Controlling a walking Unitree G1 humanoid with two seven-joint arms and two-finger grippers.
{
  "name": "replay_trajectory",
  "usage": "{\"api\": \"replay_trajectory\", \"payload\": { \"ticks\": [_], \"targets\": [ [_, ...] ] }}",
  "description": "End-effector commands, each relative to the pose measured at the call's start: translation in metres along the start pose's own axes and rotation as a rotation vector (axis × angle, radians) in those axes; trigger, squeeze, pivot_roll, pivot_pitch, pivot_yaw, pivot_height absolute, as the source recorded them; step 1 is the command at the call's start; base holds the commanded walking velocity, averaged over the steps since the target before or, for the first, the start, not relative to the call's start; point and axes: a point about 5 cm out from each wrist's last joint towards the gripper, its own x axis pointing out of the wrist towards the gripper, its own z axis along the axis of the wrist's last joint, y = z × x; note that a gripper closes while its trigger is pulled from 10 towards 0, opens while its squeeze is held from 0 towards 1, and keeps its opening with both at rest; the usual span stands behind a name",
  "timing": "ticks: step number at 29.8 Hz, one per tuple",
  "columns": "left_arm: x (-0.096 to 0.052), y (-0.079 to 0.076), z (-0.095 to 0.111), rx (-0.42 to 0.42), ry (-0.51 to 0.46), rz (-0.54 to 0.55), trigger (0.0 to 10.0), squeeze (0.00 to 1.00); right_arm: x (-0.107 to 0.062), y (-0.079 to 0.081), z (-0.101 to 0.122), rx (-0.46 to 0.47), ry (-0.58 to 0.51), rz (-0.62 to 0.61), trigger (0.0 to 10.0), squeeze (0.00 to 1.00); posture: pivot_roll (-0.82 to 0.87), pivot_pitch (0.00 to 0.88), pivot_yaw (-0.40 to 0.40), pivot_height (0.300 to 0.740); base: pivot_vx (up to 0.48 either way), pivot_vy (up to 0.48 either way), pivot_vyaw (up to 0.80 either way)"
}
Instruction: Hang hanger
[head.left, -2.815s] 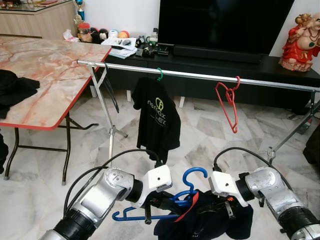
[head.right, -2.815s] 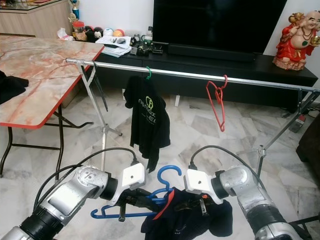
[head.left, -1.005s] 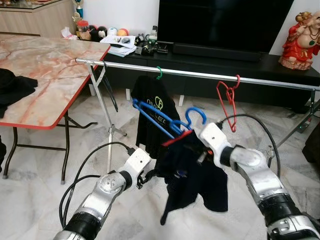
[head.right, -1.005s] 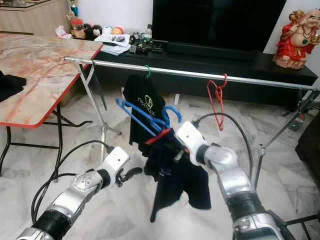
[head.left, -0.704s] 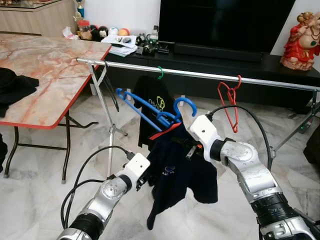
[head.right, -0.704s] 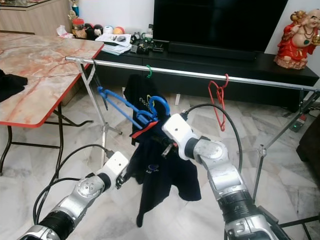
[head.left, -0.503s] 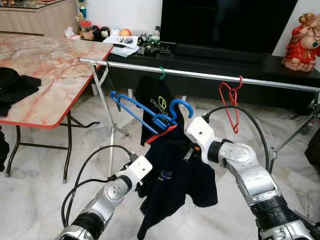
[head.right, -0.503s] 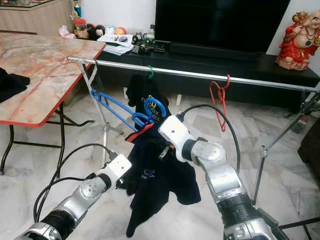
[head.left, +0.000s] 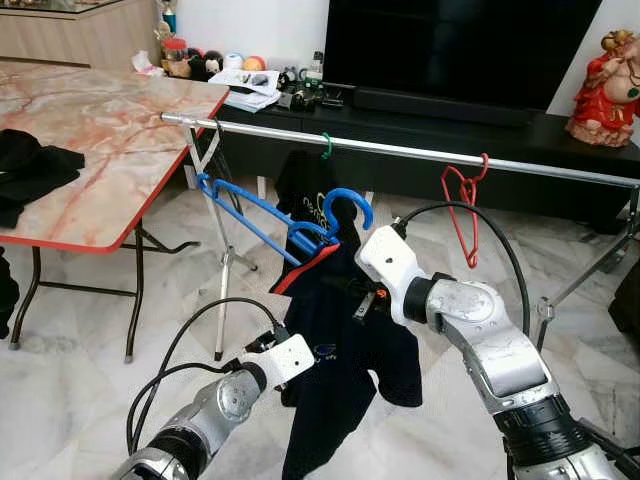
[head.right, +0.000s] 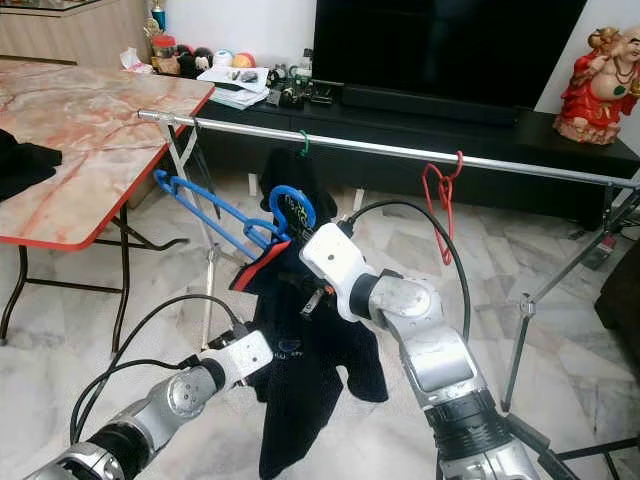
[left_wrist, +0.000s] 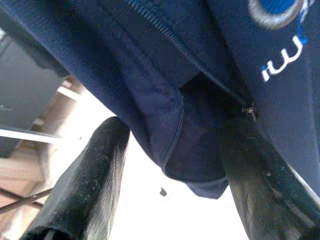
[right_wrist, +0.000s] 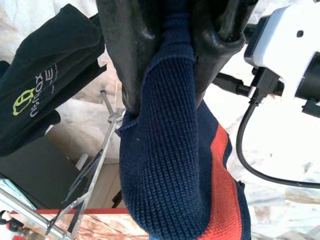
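The right end effector (head.left: 352, 296), pinching the shirt (head.left: 350, 370) collar, has lifted the blue hanger (head.left: 275, 215) toward the rail (head.left: 400, 150); hooking remains. The left end effector (head.left: 285, 345), fingers spread, has let go.

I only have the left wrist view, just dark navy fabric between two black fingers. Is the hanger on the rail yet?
Observer: No. The blue plastic hanger is tilted, its hook below the silver metal rail.
Operator: What is holding it up?
Observer: The right gripper is shut on the dark navy garment draped on that hanger, at its red-trimmed neck.
Operator: Anything already on the rail?
Observer: A black T-shirt hangs on a green hanger, and an empty red wire hanger hangs further to the right.
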Motion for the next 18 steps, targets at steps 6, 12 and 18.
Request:
{"api": "replay_trajectory", "payload": {
  "ticks": [6,12,18],
  "targets": [
    [0.0030,0.0036,0.0031,0.007,0.010,-0.009,10.0,0.00,-0.0024,-0.0008,0.0120,-0.028,-0.032,-0.009,0.0,0.00,0.01,0.062,-0.100,0.740,0.000,0.000,0.00],
    [0.0033,-0.0005,0.0027,0.032,0.014,-0.024,10.0,0.00,-0.0014,-0.0004,0.0111,-0.027,-0.024,-0.009,0.0,0.00,0.01,0.063,-0.099,0.740,0.000,0.000,0.00],
    [0.0008,0.0009,0.0018,0.065,0.003,-0.041,10.0,0.00,-0.0022,-0.0039,0.0069,-0.024,-0.007,-0.027,0.0,0.00,0.01,0.065,-0.099,0.740,0.000,0.000,0.00]
  ]
}}
